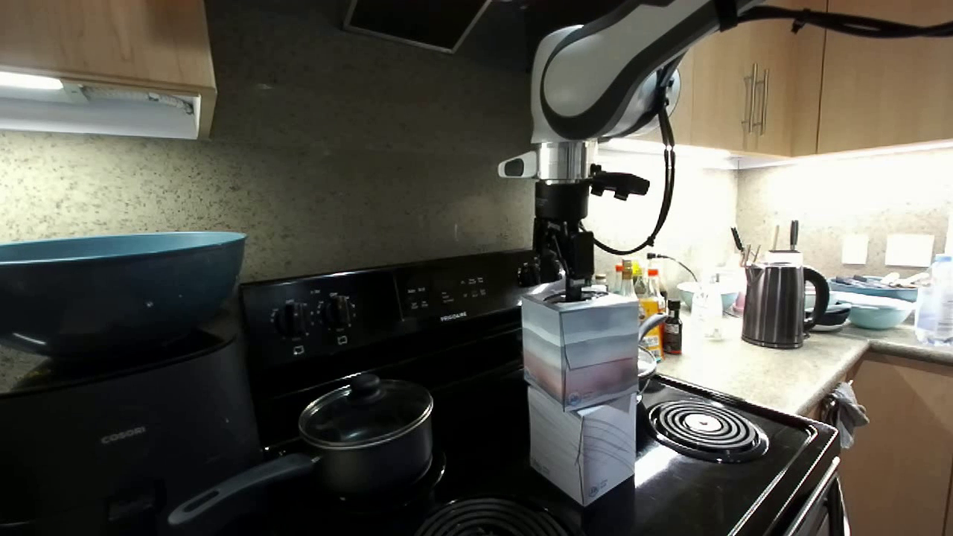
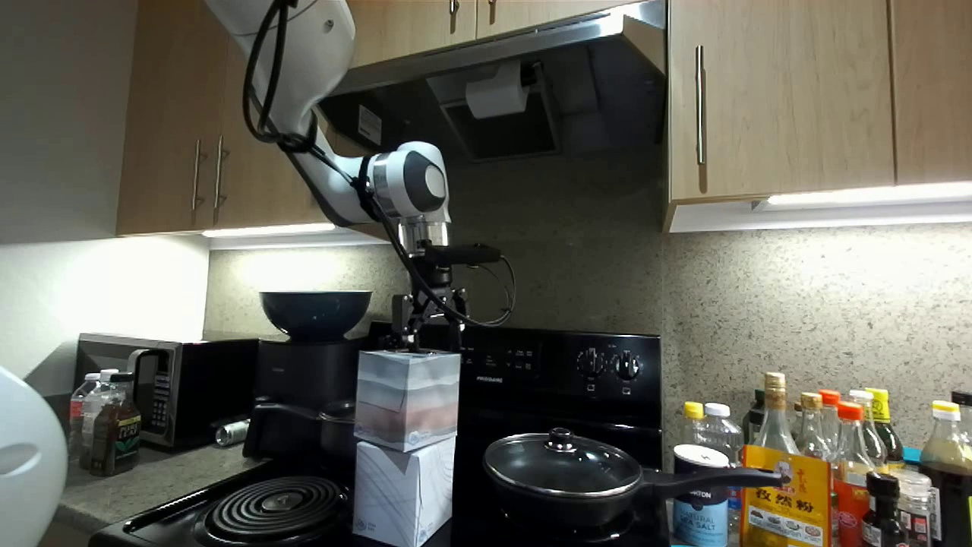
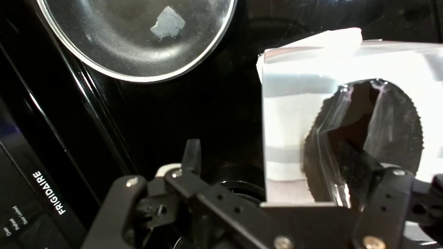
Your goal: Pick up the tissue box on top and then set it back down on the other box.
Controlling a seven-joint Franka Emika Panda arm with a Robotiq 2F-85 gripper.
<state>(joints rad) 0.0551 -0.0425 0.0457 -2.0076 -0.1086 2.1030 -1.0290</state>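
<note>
The tissue box on top (image 1: 595,353), banded in grey-blue and pink, sits on the other box (image 1: 577,447), which is paler and whitish. The same stack shows in an exterior view, with the top box (image 2: 406,399) slightly turned against the lower box (image 2: 402,490). My gripper (image 2: 434,340) points down at the top box. In the wrist view the gripper (image 3: 270,148) is open. One finger is over or in the dark oval slot of the top box (image 3: 285,121); the other is outside the box's side, apart from it. The lower box's slot is hidden.
The stack stands on a black stove (image 1: 707,476) with coil burners. A lidded pot (image 1: 365,439) and a lidded pan (image 2: 562,475) stand near it. The stove's control panel (image 1: 439,294) is behind. Bottles (image 2: 843,448), a kettle (image 1: 776,305) and a range hood (image 2: 501,99) are around.
</note>
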